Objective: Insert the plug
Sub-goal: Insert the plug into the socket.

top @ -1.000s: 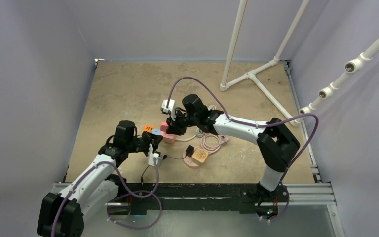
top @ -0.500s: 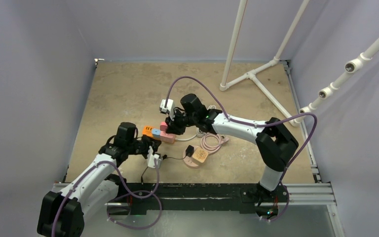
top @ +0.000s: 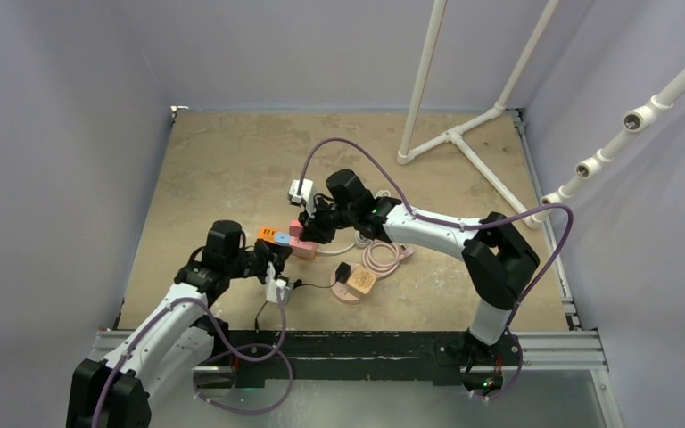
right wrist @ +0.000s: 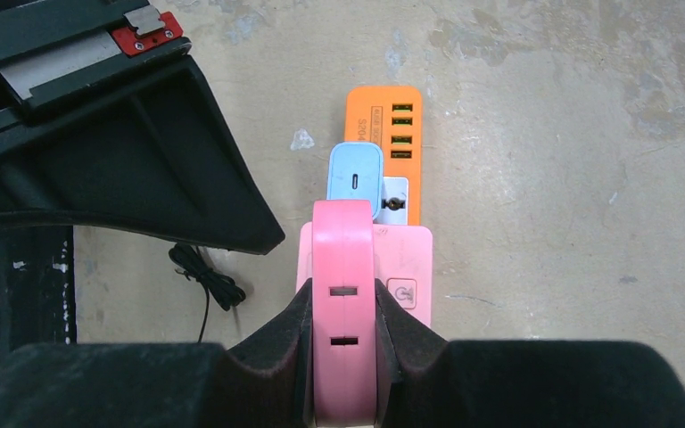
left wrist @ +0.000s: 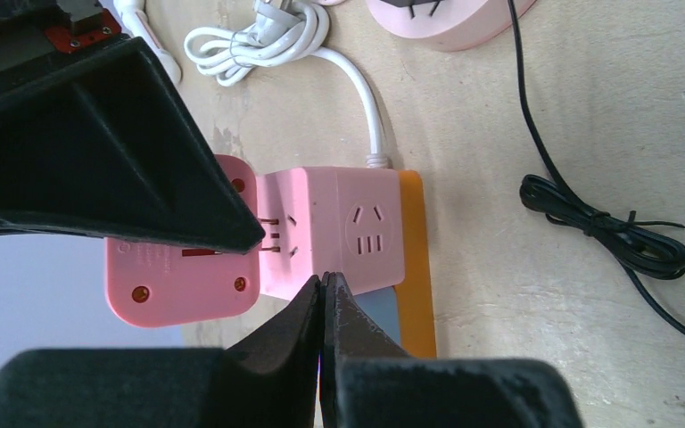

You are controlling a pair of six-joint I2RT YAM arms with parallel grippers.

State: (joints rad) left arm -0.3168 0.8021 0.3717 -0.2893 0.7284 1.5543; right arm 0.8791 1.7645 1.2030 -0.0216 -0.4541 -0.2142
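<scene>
Pink plug (right wrist: 343,267) is clamped between the fingers of the right gripper (right wrist: 343,305).
It is held upright at the pink socket block (right wrist: 408,267), an orange charger (right wrist: 383,125) just beyond the fingertips; the left gripper (left wrist: 323,283) is pressed together, tips at the block's edge.

A sandy, mottled tabletop (top: 223,160) sits between plain lilac walls (top: 53,134), with a metal rail (top: 366,341) along its near edge. At the far right corner stands a white pipe stand (top: 450,135), its feet splayed flat and two poles rising out of view. A second white pipe with round fittings (top: 642,116) slants along the right wall. Near the middle lies a round pink puck (top: 357,283) with a wood-coloured top and a small black block (top: 343,270) at its edge. A coiled pink cable (top: 382,257) lies just beside the puck. A thin black cord (left wrist: 535,134) runs from the puck past the pink socket block (left wrist: 339,227), apart from it, and is tied in a small bundle.
</scene>
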